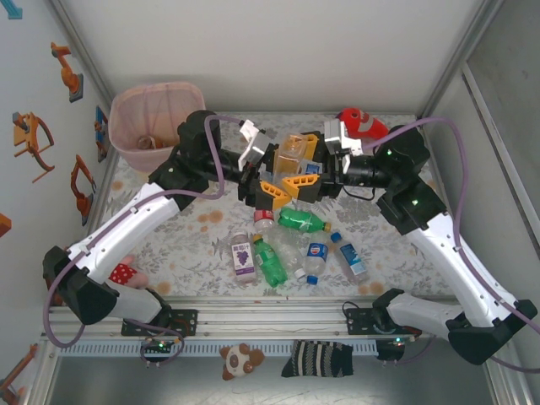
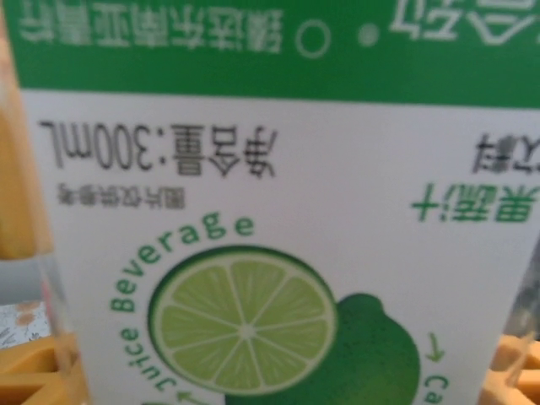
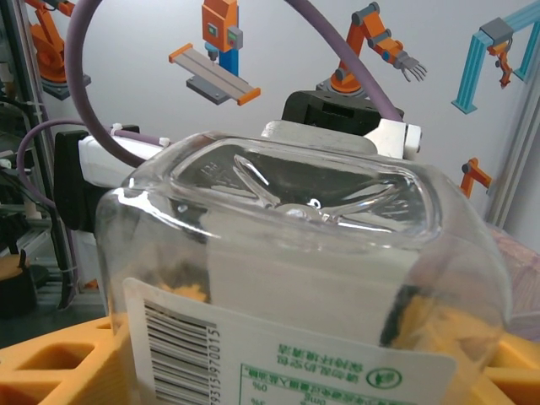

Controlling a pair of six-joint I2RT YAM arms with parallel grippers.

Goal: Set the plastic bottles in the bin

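Pale pink bin [image 1: 156, 88], white-and-green lime-print bottle [image 2: 253, 211]

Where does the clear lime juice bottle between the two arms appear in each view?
Top external: the lime juice bottle is at centre, between the two wrists.
Left wrist: its green-and-white label is seen up close, with the lime slice low at centre.
Right wrist: its clear base is in the foreground, above the barcode.
Shared landmark: orange fingers beside the bottle, at the left edge and lower left.
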